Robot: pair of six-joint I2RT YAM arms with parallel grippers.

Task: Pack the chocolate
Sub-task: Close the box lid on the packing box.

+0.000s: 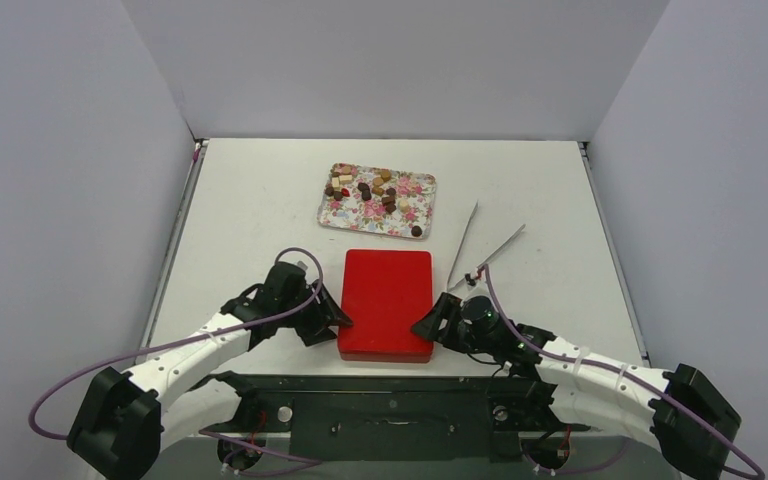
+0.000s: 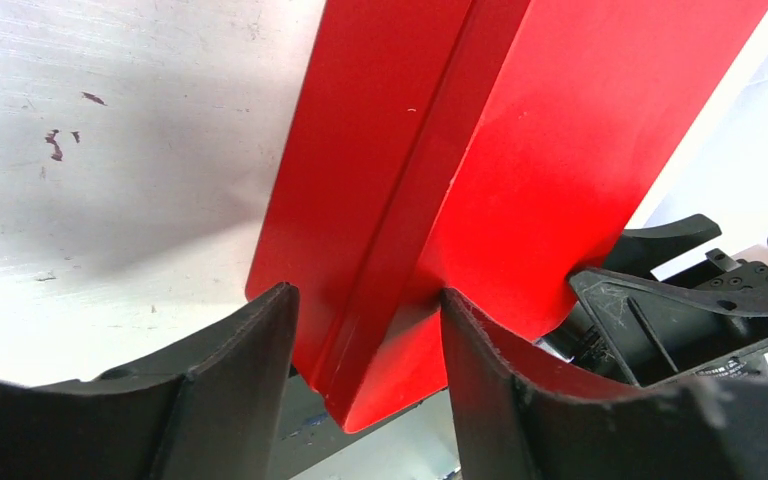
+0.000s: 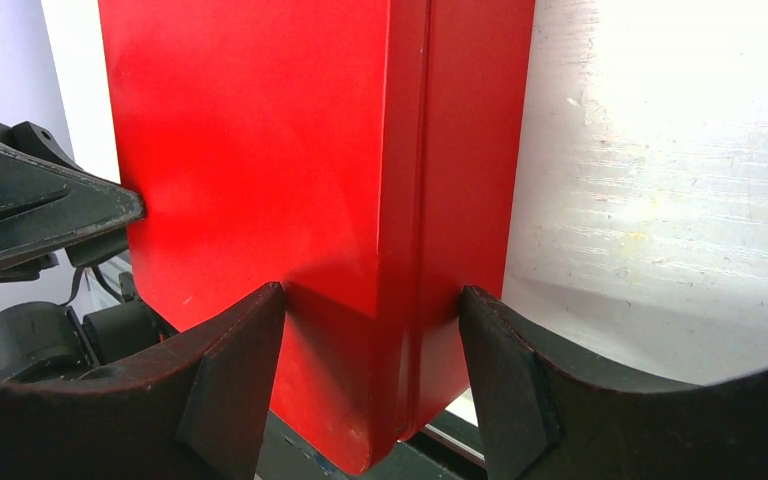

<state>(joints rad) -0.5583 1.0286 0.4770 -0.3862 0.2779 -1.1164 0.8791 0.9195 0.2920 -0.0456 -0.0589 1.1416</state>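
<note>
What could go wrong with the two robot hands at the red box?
The left gripper and right gripper straddle only the near corners of the red box, so it might slip or twist. Pushed forward, it could bump the tray and scatter the chocolate, or knock the tongs beside it.

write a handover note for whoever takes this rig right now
Arms: left end effector part open around the near left edge of the red box; right end effector part open around its near right edge.
Things: all visible chocolate lies loose on the floral tray beyond the box; metal tongs lie right of the box.
Done: nothing packed, box lid down.
Left: open the box, then move the chocolate in.
</note>
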